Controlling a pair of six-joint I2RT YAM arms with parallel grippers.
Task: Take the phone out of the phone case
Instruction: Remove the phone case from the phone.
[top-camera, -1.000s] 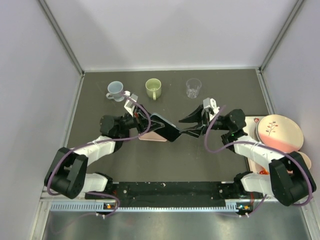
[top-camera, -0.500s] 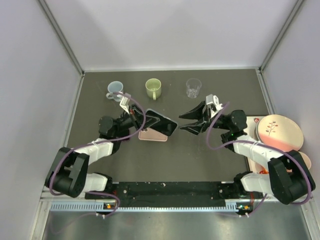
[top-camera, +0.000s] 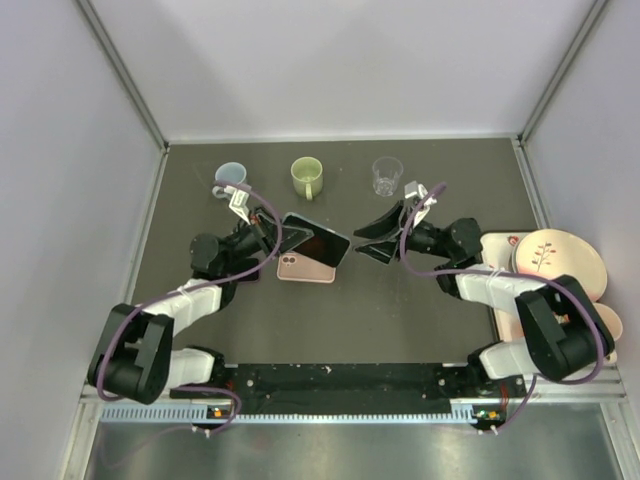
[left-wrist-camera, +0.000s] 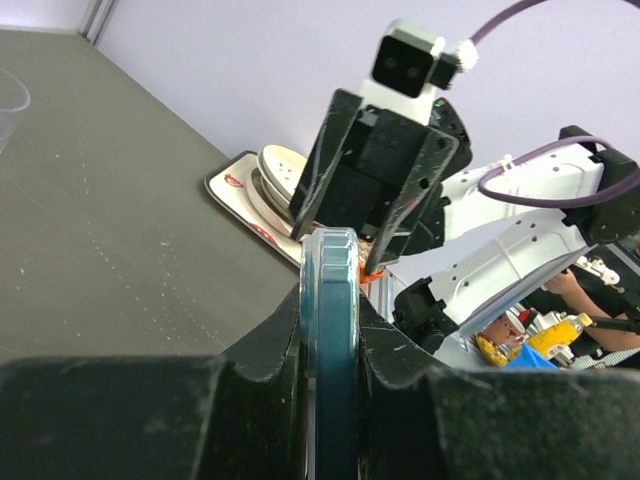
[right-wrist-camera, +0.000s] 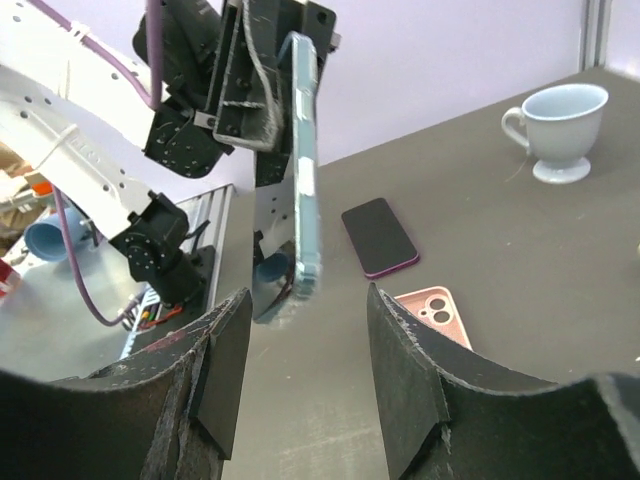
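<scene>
Phone: dark-screened phone in a light-blue rimmed case (top-camera: 318, 241), raised on edge high above the pink camera-holed slab (top-camera: 305, 268)
Left gripper (top-camera: 274, 234): clamped on the phone's left end
Right gripper (top-camera: 360, 240): jaws apart, just off the free end, in line with its long axis

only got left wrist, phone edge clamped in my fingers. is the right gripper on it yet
observer: No. The right gripper is open, with the phone just ahead of its fingers, not gripped.
operator: anything on the table under the phone
observer: A pink handset lies flat there, back up.
operator: anything else close by
observer: A dark phone lies flat beside the pink one, a little apart.
</scene>
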